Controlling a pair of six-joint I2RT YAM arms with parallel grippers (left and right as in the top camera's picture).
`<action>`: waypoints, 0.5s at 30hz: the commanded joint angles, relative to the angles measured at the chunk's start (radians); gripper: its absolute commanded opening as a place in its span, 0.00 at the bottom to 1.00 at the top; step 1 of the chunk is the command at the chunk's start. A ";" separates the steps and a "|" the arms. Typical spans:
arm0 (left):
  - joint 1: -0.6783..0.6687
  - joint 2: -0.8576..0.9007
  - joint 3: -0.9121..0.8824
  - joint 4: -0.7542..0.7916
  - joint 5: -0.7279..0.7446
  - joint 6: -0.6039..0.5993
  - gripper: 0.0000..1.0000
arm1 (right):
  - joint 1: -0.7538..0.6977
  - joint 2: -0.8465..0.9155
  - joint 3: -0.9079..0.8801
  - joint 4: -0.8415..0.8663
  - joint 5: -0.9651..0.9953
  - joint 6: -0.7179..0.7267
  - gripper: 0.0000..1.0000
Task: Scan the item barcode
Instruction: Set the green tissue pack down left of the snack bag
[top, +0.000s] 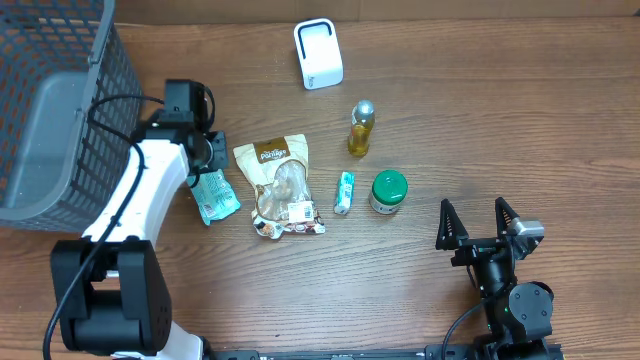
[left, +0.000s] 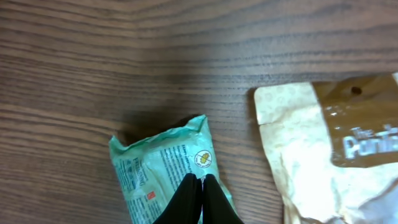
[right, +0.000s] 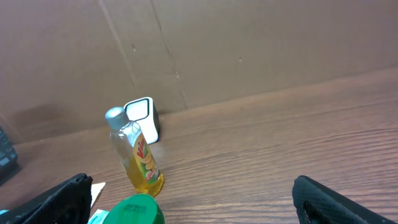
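While the left pincer (left: 200, 180) stands closed, tips together right over the green packet (left: 155, 162) lying on the table (left: 93, 62), the right pincer (top: 472, 210) gapes open, well apart from it. Beside the packet, a brown pouch (left: 311, 162) reads "The Pan…"; the packet's own print is too small to read.

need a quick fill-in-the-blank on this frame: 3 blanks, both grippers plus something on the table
1. The left gripper is ___, its tips meeting over the teal packet.
2. The right gripper stands ___ and holds nothing.
3. The jar near the yellow bottle has a ___ lid.

Missing words: shut; open; green.
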 joint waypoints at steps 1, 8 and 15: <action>-0.010 0.026 -0.051 0.026 -0.126 0.040 0.04 | -0.003 -0.010 -0.011 0.003 -0.006 -0.005 1.00; -0.009 0.078 -0.061 0.018 -0.191 0.016 0.04 | -0.003 -0.010 -0.011 0.003 -0.006 -0.005 1.00; -0.009 0.168 -0.061 -0.106 -0.256 -0.090 0.04 | -0.003 -0.010 -0.011 0.003 -0.006 -0.005 1.00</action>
